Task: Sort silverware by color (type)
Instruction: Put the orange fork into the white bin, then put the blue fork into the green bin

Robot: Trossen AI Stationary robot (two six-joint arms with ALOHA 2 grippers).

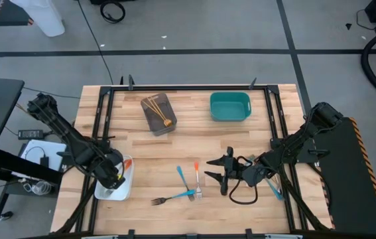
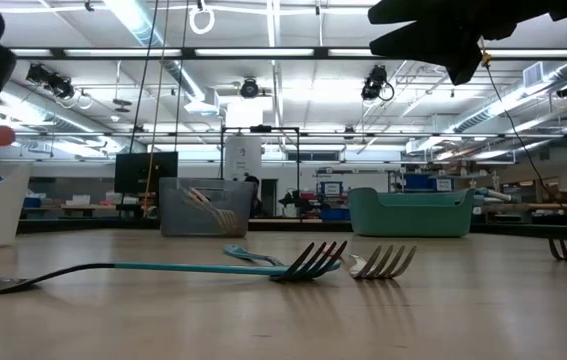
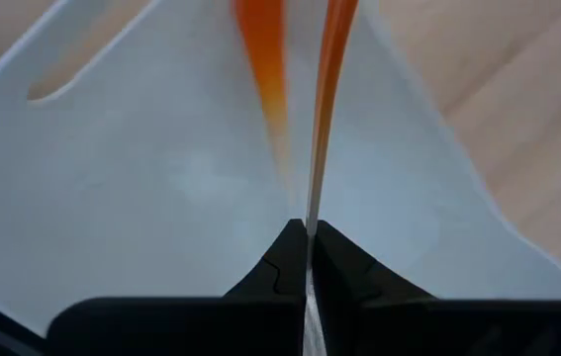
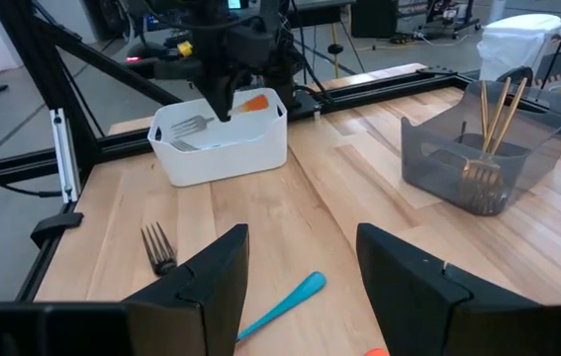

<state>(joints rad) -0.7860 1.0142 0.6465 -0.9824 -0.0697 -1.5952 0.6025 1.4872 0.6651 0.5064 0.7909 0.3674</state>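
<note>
Three trays sit on the wooden table [image 1: 174, 149]: a grey tray [image 1: 159, 113] at the far centre-left, a teal tray [image 1: 230, 106] at the far centre-right, and a white tray [image 1: 116, 182] at the near left. The silverware is slim, small forks, spread between the trays and the bare board. Gold forks [image 1: 156, 108] lie in the grey tray; seen from the right wrist, their thin gold stems lean against the tray wall with the tines down. In the white tray an orange-handled fork [image 3: 326, 89] is pinched at its metal neck by the left gripper [image 1: 111, 178], whose fingers [image 3: 280, 265] are closed on it; a second orange handle [image 3: 262, 74] lies just beside it. The right wrist view also shows a metal fork head [image 4: 190, 127] resting in that tray below the left gripper.

On the board near the middle lie a blue-handled fork [image 1: 182, 178], an orange-handled fork on the board [image 1: 197, 180] just right of it, and a long blue-handled fork [image 1: 173, 198] nearer the front edge with dark tines pointing left. Another blue-handled fork [image 1: 275, 192] lies at the right, partly under the right arm. From the low view the tines [image 2: 383, 263] curve up off the surface.

The right gripper [image 1: 218, 169] hovers above the board right of the middle forks, its fingers [image 4: 211, 272] spread wide and holding nothing
</note>
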